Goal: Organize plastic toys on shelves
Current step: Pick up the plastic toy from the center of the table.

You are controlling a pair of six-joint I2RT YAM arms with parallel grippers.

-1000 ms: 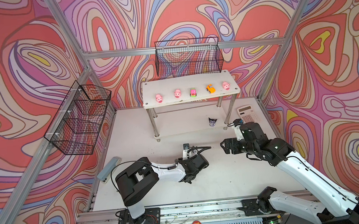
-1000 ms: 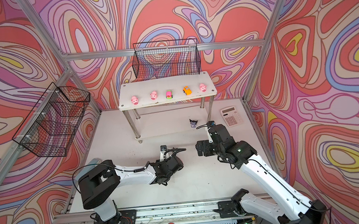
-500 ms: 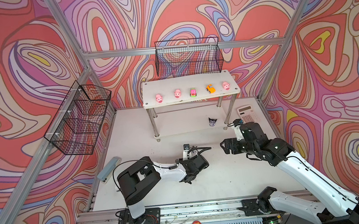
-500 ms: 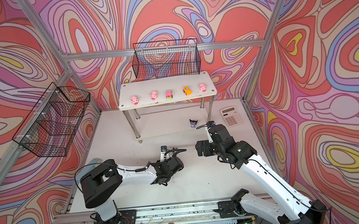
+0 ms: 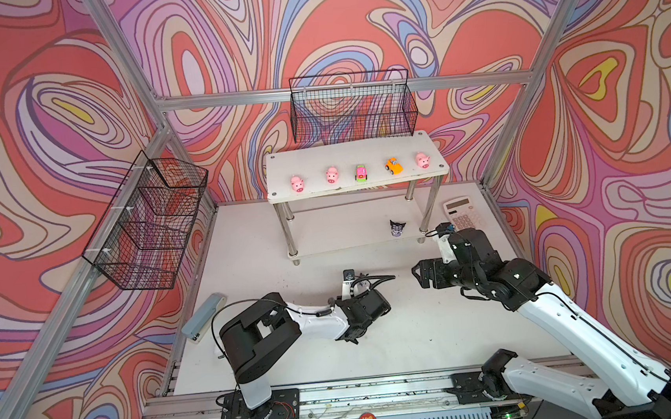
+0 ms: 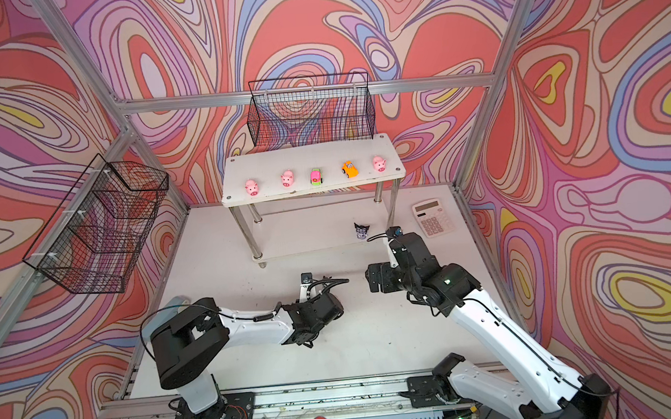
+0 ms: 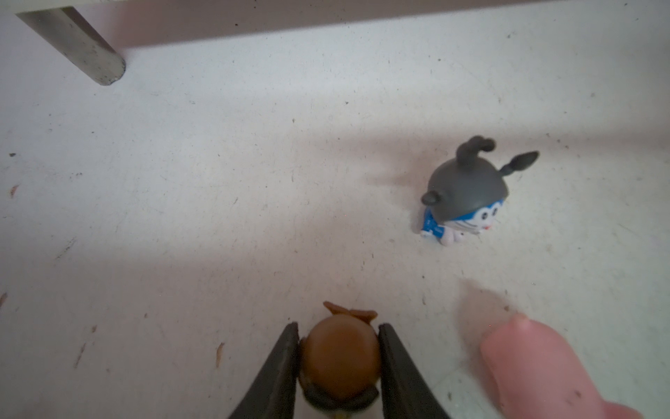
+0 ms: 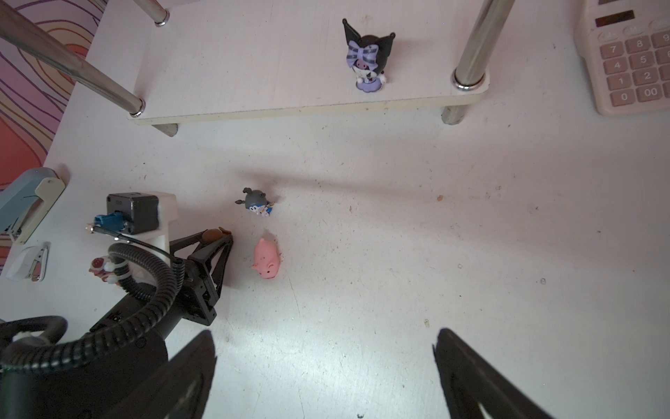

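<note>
In the left wrist view my left gripper (image 7: 339,326) is closing on a brown figurine (image 7: 339,357) that stands on the white table. A grey figurine (image 7: 467,185) and a pink pig (image 7: 536,366) lie close by. The right wrist view shows the same group: left gripper (image 8: 217,235), grey figurine (image 8: 257,201), pig (image 8: 266,259). My right gripper (image 8: 324,348) hangs open and empty above the table. The shelves (image 5: 362,151) carry three pigs, a pink-green car (image 5: 361,173) and an orange car (image 5: 393,166) on top. A dark horned figurine (image 5: 396,227) stands on the lower board.
A pink-keyed calculator (image 5: 463,212) lies right of the shelves, and a grey stapler (image 5: 205,317) lies at the table's left edge. Black wire baskets hang on the back wall (image 5: 352,111) and left wall (image 5: 150,221). A small pink-white figure (image 8: 101,266) sits behind the left arm's cable.
My left gripper's jaws are closing onto the brown figurine. The right arm has not moved.
</note>
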